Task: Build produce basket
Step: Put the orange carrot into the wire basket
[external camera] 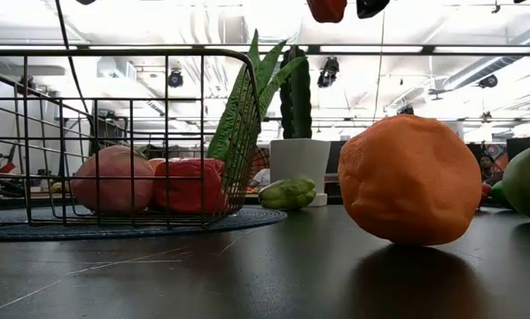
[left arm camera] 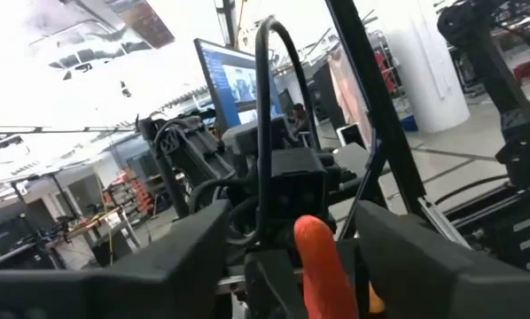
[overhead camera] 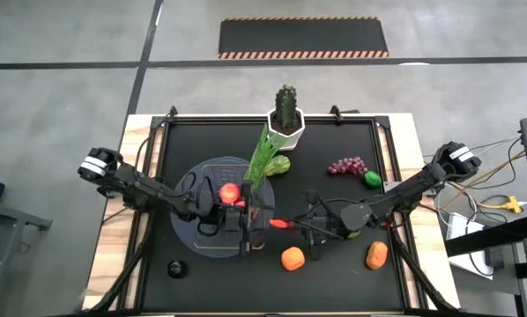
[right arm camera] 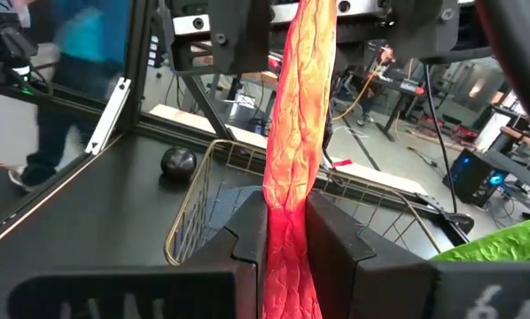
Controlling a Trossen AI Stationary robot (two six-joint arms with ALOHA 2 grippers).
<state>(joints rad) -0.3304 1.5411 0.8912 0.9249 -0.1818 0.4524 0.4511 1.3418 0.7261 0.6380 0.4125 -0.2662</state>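
There was one black table (overhead camera: 158,141), and one wire basket (overhead camera: 193,231) sat on it, on one round grey-blue mat (external camera: 256,219).

Two dark arms reached in over the table. The left gripper (overhead camera: 256,220) hung over the basket's edge on the side where the other arm was. Its two fingers (left arm camera: 190,252) were spread apart on either side of the carrot's tip, and a gap showed on each side. The right gripper (overhead camera: 306,225) was just beside the basket, and its fingers were squeezed tight on one long carrot (right arm camera: 300,106). The carrot was up in the air, and it reached from the right gripper to the basket's edge.

One cactus (overhead camera: 285,104) in one white pot (external camera: 300,164) stood past the basket's far side. One long leafy green stalk (overhead camera: 263,157) leaned on the basket's far wall.

Two orange fruits lay outside the basket. One orange fruit (overhead camera: 292,258) was near the basket's front corner, and the other orange fruit (overhead camera: 376,254) was well away past the right gripper.

Two things lay inside the basket, touching: one pink apple (external camera: 113,180) and one red pepper (external camera: 190,186).

One bunch of purple grapes (overhead camera: 347,165) lay far from the basket, beyond the right arm. One small green fruit (overhead camera: 372,179) was just beside the grapes, and another green fruit (overhead camera: 279,165) lay by the stalk, close to the basket.

One little black ball (overhead camera: 175,269) sat near the basket's front.
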